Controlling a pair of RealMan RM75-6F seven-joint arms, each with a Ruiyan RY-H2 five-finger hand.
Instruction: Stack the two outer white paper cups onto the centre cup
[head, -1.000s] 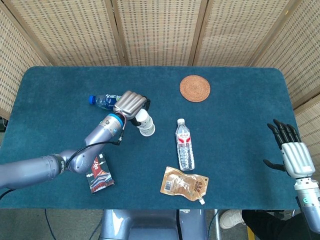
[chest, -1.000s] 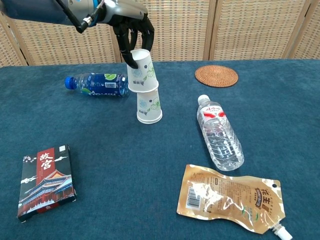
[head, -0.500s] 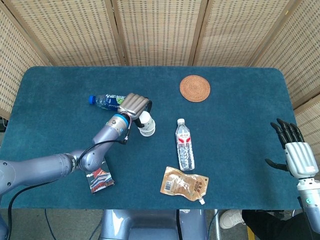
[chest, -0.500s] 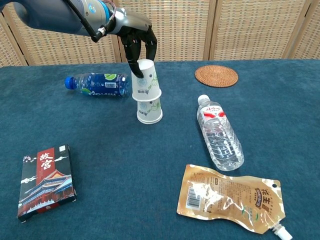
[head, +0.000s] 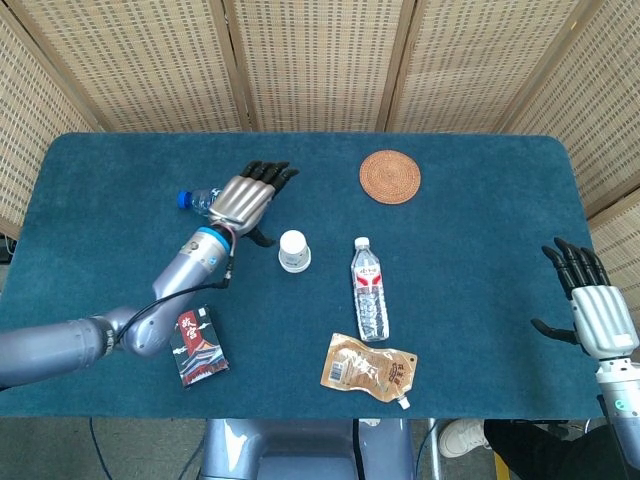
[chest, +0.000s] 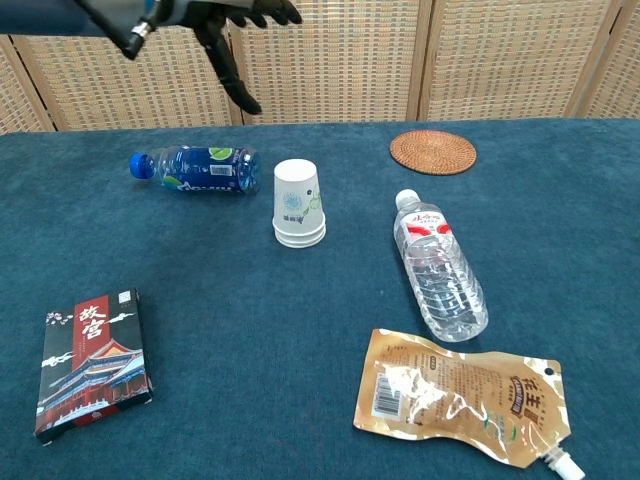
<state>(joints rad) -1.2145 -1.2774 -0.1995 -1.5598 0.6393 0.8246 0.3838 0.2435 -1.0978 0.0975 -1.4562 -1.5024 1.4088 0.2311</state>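
Note:
The white paper cups (head: 294, 250) (chest: 299, 203) stand upside down, nested into one stack near the middle of the table. My left hand (head: 245, 198) (chest: 232, 30) hovers above and to the left of the stack, fingers spread, holding nothing. My right hand (head: 588, 303) hangs at the table's right edge with its fingers apart and empty; the chest view does not show it.
A blue-capped bottle (chest: 194, 168) lies left of the stack. A clear water bottle (head: 369, 289) (chest: 440, 266) lies to its right, a brown pouch (chest: 463, 396) in front of that. A woven coaster (head: 390, 177) is at the back, a card box (chest: 93, 362) at the front left.
My left hand has let go of the upper cup, which now sits pushed down on the stack. The hand has lifted and drawn back to the left. The right hand has barely moved.

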